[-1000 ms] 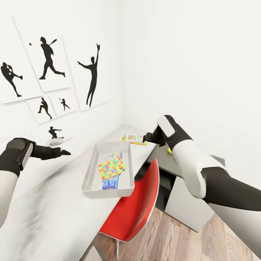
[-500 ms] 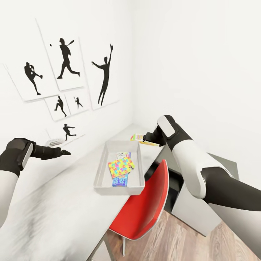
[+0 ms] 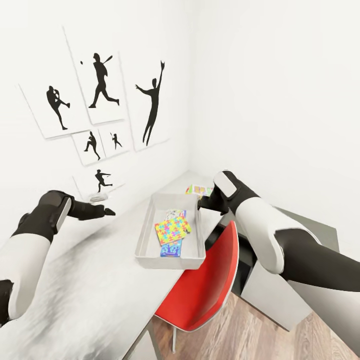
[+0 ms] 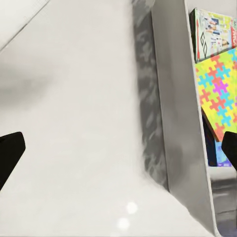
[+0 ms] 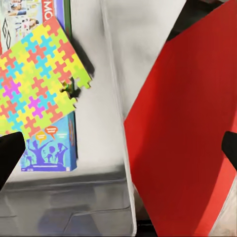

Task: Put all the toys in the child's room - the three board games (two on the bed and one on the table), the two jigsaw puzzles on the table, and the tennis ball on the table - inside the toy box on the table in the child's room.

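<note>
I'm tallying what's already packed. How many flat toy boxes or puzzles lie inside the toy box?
3 visible: a jigsaw puzzle on top, a blue box under it, a board game behind. More may lie hidden underneath in the toy box.

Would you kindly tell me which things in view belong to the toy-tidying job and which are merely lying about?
Belonging to the job:
- grey rectangular toy box on the table
- multicoloured jigsaw puzzle inside it
- blue board game box beneath the puzzle
- colourful flat box on the table beyond the toy box

Just lying about:
- red chair
- black silhouette wall pictures
- wooden floor

Grey toy box [image 3: 150, 235] on the table holds a multicoloured jigsaw puzzle [image 3: 172, 230] atop board games [image 3: 171, 248].
</note>
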Robot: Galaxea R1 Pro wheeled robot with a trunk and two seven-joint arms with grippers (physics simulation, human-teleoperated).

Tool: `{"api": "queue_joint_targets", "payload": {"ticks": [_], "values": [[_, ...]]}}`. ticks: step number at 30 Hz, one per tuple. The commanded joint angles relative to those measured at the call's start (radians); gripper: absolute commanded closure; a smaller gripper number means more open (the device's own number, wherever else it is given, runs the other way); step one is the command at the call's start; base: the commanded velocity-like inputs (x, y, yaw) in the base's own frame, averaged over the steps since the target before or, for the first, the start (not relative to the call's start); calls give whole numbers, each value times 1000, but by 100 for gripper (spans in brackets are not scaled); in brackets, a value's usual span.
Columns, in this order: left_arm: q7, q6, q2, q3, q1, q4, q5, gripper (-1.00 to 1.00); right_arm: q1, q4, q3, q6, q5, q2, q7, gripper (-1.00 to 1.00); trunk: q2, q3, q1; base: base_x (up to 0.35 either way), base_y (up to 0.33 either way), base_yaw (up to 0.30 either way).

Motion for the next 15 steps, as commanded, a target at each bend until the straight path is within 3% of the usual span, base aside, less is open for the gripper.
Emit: {"api": "queue_joint_targets", "payload": {"ticks": [1, 6, 9, 15], "values": [[10, 2, -13, 3, -1, -1, -13, -100, -1, 6, 1, 0, -10, 0, -9, -100, -2, -2, 1, 0, 0, 3], [117, -23, -88, 5, -1, -1, -10, -100, -1, 32, 1, -8, -10, 0, -6, -100, -2, -2, 1, 0, 0, 1], [135, -34, -111, 7, -1, -1, -8, -100, -1, 36, 1, -22, -10, 0, -4, -100, -2, -2, 1, 0, 0, 0], [157, -41, -183, 5, -1, -1, -11, -100, -1, 38, 3, -45, -10, 0, -3, -100, -2, -2, 1, 0, 0, 0]]}}
